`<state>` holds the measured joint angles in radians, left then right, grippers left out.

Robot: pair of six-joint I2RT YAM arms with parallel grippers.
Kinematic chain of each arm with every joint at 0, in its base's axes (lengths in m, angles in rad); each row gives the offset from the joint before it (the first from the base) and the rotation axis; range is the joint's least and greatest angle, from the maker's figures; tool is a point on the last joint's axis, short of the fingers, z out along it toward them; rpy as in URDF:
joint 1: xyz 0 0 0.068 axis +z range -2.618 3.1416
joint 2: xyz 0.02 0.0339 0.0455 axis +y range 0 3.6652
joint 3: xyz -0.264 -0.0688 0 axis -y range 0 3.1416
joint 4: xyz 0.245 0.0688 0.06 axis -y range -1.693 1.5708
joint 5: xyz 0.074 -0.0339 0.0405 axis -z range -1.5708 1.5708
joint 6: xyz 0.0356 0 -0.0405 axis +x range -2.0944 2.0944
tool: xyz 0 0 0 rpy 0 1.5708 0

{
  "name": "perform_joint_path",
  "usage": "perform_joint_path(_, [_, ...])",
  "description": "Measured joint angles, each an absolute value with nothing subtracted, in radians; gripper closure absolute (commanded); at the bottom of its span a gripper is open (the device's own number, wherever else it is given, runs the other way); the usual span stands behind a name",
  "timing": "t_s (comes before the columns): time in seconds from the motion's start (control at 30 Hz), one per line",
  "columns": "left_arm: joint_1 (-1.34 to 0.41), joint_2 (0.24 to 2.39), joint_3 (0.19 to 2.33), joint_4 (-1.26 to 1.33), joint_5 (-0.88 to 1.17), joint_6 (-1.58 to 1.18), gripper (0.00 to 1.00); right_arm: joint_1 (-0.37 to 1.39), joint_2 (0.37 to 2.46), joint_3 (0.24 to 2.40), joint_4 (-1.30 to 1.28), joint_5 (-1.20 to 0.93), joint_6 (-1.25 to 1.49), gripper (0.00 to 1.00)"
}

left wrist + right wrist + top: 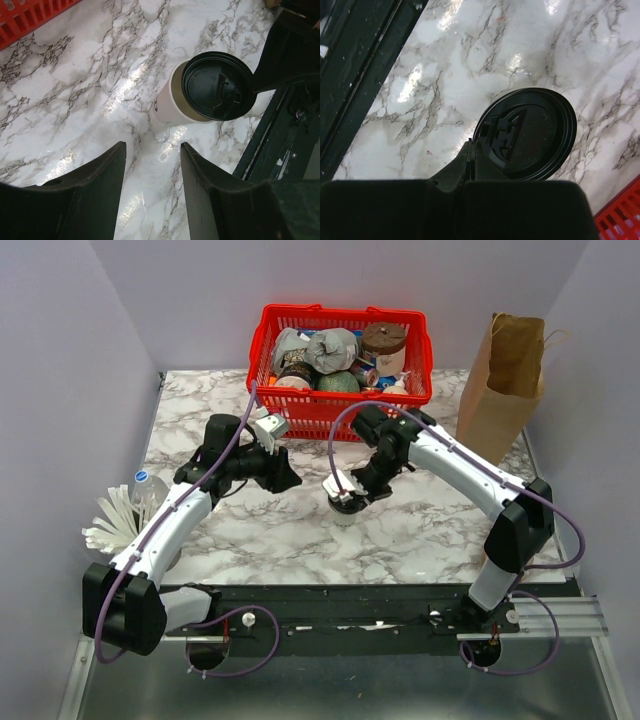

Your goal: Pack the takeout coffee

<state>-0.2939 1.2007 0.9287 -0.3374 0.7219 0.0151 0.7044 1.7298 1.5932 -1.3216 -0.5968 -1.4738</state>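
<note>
The takeout coffee [346, 512], a cream paper cup with a black lid [217, 86], stands upright on the marble table near its middle. My right gripper [345, 492] hangs right over it, shut. In the right wrist view its fingertips [471, 145] are pressed together at the near rim of the lid [530, 132]; whether they pinch the rim does not show. My left gripper [283, 476] hovers to the cup's left, open, with only bare marble between its fingers [152, 145]. It is apart from the cup [167, 102].
A red basket [340, 405] with several food items, among them a brown-lidded tub [384, 340], stands at the back. A brown paper bag [505, 375] stands upright at the back right. A water bottle [147, 490] and white plastic cutlery [110, 522] lie at the left edge.
</note>
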Motion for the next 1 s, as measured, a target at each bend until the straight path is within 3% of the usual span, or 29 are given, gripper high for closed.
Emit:
perform_joint_path(0.3, [-0.299,1.197,0.926,-0.34,0.727,0.079,0.43,0.563,1.758,1.776,-1.318,-0.879,-1.151,0.99])
perform_joint_path(0.43, [-0.335,1.138,0.889,-0.337,0.718,0.124,0.31,0.466,1.758,1.715,-1.231,-1.054,-0.915,0.99])
perform_joint_path(0.73, [-0.484,1.105,0.916,-0.369,0.657,0.247,0.26,0.419,1.773,1.492,-0.976,-1.385,-0.447,0.99])
perform_joint_path(0.87, [-0.493,1.11,0.931,-0.393,0.617,0.323,0.23,0.406,1.83,1.446,-0.942,-1.429,-0.383,0.99])
perform_joint_path(1.0, [-0.511,1.107,0.932,-0.403,0.593,0.385,0.23,0.373,1.924,1.456,-1.065,-1.447,-0.506,0.99])
